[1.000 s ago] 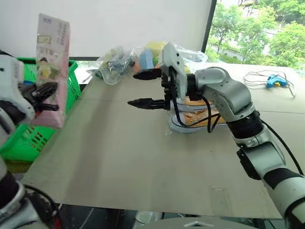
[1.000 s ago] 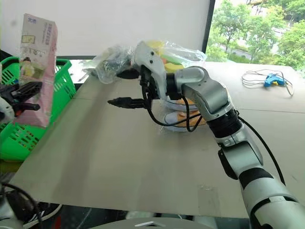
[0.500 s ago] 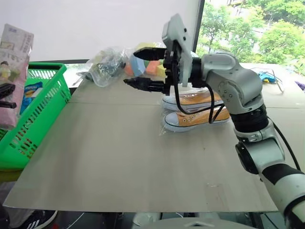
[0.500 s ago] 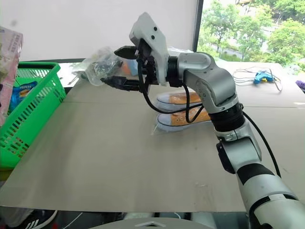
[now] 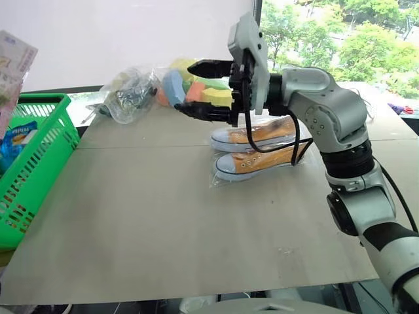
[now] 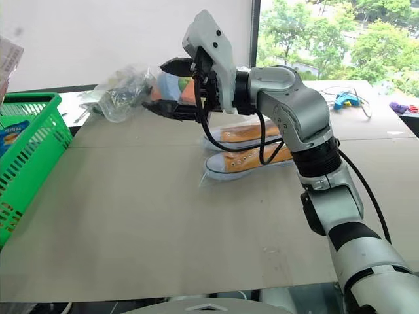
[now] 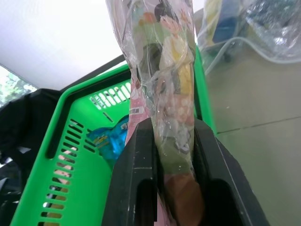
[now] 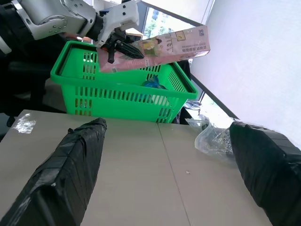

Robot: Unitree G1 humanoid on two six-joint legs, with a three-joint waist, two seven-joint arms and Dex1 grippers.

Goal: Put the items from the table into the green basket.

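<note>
The long pink floral box (image 8: 155, 49) is clamped by the left gripper (image 8: 117, 47) above the green basket (image 8: 120, 101); release is needed next, while the right gripper (image 5: 209, 88) is held wide.

Green lattice basket (image 8: 123, 102); pink floral box (image 8: 157, 48); orange-and-white sneakers (image 5: 258, 149).

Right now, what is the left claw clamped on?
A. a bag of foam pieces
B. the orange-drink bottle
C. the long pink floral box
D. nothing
C: the left claw is shut on the long pink floral box, holding it above the green basket.
</note>
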